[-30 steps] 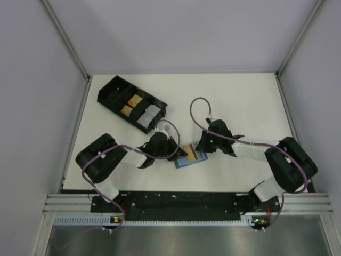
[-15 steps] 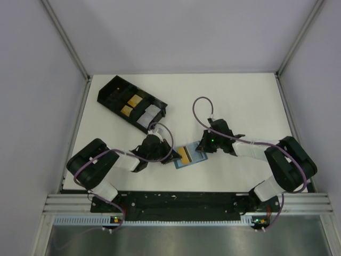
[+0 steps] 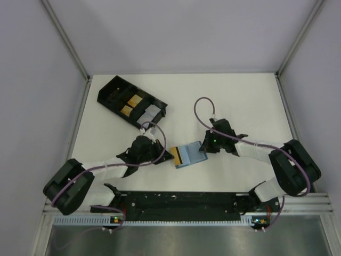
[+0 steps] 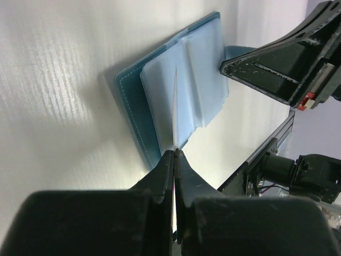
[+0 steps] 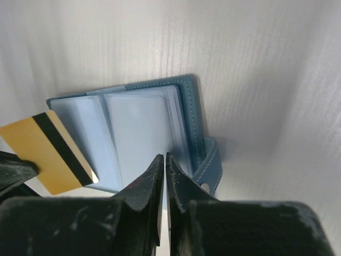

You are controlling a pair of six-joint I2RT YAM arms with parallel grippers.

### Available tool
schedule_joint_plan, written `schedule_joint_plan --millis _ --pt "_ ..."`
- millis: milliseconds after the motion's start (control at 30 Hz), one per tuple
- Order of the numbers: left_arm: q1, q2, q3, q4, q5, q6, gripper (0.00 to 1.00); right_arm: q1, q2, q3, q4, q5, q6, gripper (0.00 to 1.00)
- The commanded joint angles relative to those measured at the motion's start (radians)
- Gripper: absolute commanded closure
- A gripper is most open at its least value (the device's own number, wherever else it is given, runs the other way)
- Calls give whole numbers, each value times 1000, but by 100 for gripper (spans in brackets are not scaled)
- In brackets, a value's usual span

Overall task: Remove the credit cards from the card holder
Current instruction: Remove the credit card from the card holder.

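Observation:
The card holder (image 3: 193,152) lies open on the white table, a blue wallet with pale blue inner panels (image 5: 138,125) and a small tab (image 5: 211,160). My left gripper (image 3: 167,156) is shut on a gold credit card (image 3: 178,156) with a black stripe. The card sticks out past the holder's left edge. In the left wrist view the card (image 4: 175,122) shows edge-on between the closed left gripper (image 4: 175,153). My right gripper (image 3: 204,150) is shut, its tips (image 5: 164,157) down on the holder's right panel near the tab.
A black compartmented tray (image 3: 109,90) stands at the back left with gold and pale cards in it. Grey walls close in the table on three sides. The arms' base rail (image 3: 181,201) runs along the near edge.
My left gripper has drawn back to the left with the gold card, sliding it off the holder's panels. The left arm has stretched out lower. The right gripper stayed on the holder.

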Motion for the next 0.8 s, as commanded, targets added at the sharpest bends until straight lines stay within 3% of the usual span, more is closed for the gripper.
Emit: schedule_joint_plan --millis 0,100,200,333,500,633,767 --pt "4 -95 3 -24 -1 114 100 -17 -103 28 -122 34 -90 91" --pt "2 -163 44 -74 -7 235 100 -18 -194 68 -162 -7 -117 76" --pt "1 -220 107 -146 10 401 100 -17 -271 123 -206 -58 -134 55" --pt "-4 -284 208 -260 62 646 100 -14 -361 186 -229 -171 -246 41" --pt "-25 -370 324 -425 21 893 100 15 -438 307 -364 -224 -484 34" --pt "-51 -413 379 -479 15 1036 100 28 -508 341 -360 -331 -710 40" --pt "-71 -419 462 -608 56 1174 100 43 -527 372 -366 -450 -947 39"
